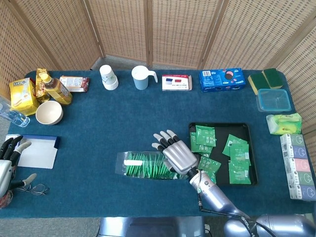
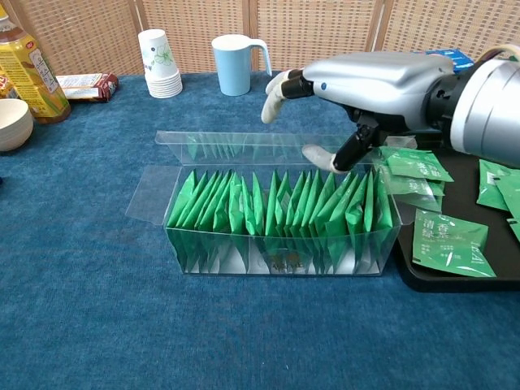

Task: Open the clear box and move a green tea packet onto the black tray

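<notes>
Now the clear box (image 2: 280,236) sits at the lower middle of the chest view, its lid (image 2: 260,145) swung up and back so the top is open. Rows of green tea packets (image 2: 276,207) stand upright inside it. The right hand (image 2: 366,81) hovers over the right end of the box, fingers apart and stretched toward the far side, thumb (image 2: 325,157) pointing left just above the packets. Whether the thumb touches the lid edge is hard to tell from here; nothing is gripped.

Just right of the box lies the black tray (image 1: 247,129), with several loose packets (image 1: 237,153) already spread on it.

At the lower left edge of the head view the left hand (image 1: 7,160) rests near a white sheet (image 1: 37,153), fingers apart, holding nothing.

Along the upper part of the frame stand a blue mug (image 1: 141,77), a stack of paper cups (image 1: 108,77) and a blue cookie box (image 1: 221,79).
</notes>
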### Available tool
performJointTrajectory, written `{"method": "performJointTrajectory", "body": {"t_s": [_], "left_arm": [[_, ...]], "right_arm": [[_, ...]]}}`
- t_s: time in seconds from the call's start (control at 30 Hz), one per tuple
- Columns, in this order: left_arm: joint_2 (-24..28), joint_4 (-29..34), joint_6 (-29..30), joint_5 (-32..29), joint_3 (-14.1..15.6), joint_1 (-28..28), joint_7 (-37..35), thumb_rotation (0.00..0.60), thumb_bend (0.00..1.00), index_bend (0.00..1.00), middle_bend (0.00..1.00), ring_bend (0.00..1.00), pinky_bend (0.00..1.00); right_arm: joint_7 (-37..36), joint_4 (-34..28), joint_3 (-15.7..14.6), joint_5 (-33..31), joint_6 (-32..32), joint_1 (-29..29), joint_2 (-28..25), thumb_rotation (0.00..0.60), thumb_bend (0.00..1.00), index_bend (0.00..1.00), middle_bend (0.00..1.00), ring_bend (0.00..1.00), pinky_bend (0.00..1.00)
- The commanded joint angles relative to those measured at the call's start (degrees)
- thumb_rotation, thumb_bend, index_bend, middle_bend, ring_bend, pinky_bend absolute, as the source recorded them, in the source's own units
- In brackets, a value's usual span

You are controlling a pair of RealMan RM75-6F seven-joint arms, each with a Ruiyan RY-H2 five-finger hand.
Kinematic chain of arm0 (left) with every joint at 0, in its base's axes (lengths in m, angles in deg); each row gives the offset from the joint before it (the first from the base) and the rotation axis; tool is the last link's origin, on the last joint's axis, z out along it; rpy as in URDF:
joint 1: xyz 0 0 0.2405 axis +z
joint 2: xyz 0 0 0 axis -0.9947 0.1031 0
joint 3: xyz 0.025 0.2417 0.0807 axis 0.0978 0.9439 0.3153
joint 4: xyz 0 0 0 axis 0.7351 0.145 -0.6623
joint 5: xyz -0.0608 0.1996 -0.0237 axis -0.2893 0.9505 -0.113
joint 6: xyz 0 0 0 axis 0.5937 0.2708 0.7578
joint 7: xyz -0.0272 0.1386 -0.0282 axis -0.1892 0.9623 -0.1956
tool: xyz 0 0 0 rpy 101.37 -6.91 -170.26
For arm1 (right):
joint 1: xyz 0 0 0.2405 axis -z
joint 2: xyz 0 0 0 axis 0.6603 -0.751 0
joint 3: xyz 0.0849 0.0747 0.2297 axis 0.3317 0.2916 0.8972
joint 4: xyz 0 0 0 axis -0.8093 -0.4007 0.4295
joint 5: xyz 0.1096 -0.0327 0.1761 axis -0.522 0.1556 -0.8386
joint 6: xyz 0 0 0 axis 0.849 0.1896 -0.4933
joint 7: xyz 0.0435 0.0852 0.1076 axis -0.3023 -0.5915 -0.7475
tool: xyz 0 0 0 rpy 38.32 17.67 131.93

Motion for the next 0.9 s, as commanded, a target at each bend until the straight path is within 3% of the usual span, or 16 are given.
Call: {"method": "performJointTrajectory", "body": {"t_s": [0.03, 0.57, 0.9], "left_arm": [[0.0, -0.1, 0.1, 0.1, 0.0, 0.0, -0.2, 0.600, 0.13, 0.16, 0.07, 0.00, 0.27], [0.1, -0.5, 1.0, 0.9, 0.1, 0.0, -1.0, 0.600, 0.13, 0.16, 0.07, 0.00, 0.27], [0.2, -0.7, 1.1, 0.9, 0.0, 0.0, -1.2, 0.600, 0.13, 0.16, 0.07, 0.00, 0.27]], "right_arm": [[0.8, -0.9, 0.2, -1.9, 0.0, -1.0, -1.0, 0.600, 0.56, 0.32, 0.01, 0.00, 0.07], [-0.4, -1.5, 2.9, -12.9, 3.0, -7.6, -4.7, 0.600, 0.60, 0.57, 0.12, 0.05, 0.09], [0.6, 0.8, 3.4, -24.3, 5.1, -14.4, -6.0, 0.600, 0.60, 0.59, 0.14, 0.05, 0.09]]}}
